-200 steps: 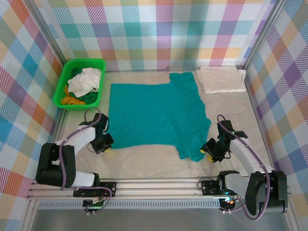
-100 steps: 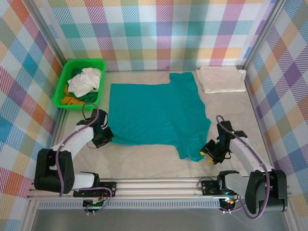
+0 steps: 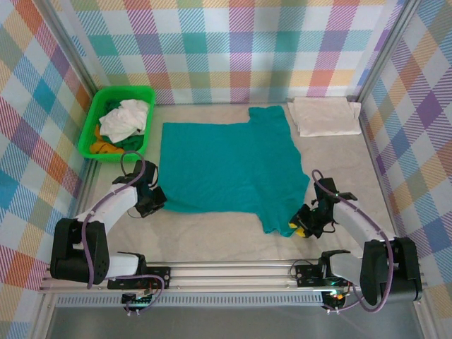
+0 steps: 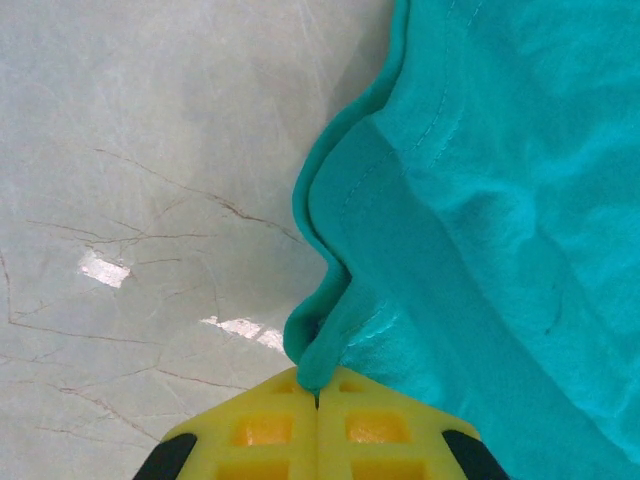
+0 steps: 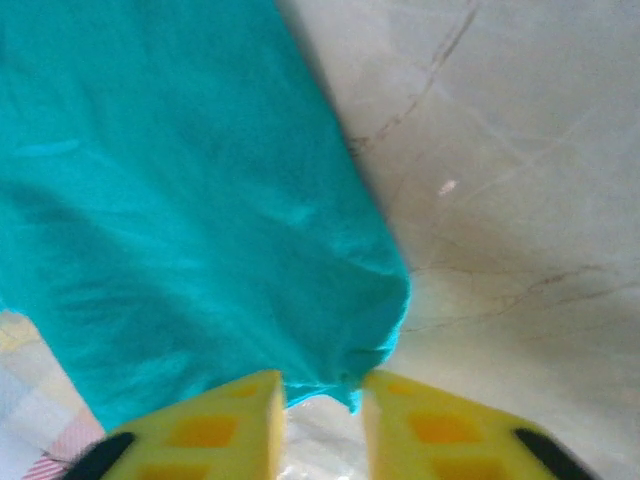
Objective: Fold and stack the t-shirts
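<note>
Teal t-shirt [image 3: 226,166] flat from above, wrist views — left gripper [image 4: 318,398] pinching hem, right gripper [image 5: 322,398] spread at corner.

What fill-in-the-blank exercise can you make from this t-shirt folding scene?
The left end effector, shut, pinches the teal t-shirt at its near ___ corner.
The folded cream t-shirt lies at the table top's far ___ corner.
The green basket, a white t-shirt on top, stands at the far ___ corner.
Missing words: left; right; left.
</note>
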You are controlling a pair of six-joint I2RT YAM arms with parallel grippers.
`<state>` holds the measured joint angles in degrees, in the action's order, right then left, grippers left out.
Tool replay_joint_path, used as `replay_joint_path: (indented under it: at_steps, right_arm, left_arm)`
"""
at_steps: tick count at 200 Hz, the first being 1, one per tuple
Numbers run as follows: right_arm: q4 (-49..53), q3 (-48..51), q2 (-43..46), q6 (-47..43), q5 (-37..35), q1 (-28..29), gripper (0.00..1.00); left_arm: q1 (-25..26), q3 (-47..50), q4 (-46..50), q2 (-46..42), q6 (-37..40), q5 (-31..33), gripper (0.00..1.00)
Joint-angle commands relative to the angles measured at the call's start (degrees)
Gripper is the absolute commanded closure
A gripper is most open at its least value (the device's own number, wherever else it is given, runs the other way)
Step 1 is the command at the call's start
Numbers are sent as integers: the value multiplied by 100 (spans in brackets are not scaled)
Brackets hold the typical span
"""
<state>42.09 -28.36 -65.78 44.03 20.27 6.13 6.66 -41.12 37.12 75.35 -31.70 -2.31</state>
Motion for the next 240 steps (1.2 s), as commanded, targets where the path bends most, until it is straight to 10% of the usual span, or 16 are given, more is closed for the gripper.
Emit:
replay_joint_path:
  at_steps: [1, 16, 158, 240]
  right_arm:
    - [-86, 90, -32, 79, 29, 37, 87]
    - [64, -6, 0, 79, -79, 37, 100]
    - [1625, -1261, 1586, -6, -920, -245, 100]
    - [256, -1818, 865, -219, -464, -261, 100]
  left_arm:
    - [-51, 43, 23, -143, 24, 72, 100]
    - [-62, 36, 38, -170, 10, 64, 100]
    - [-285, 69, 770, -1009, 35, 34, 100]
    - [-292, -204, -103, -504, -44, -179, 100]
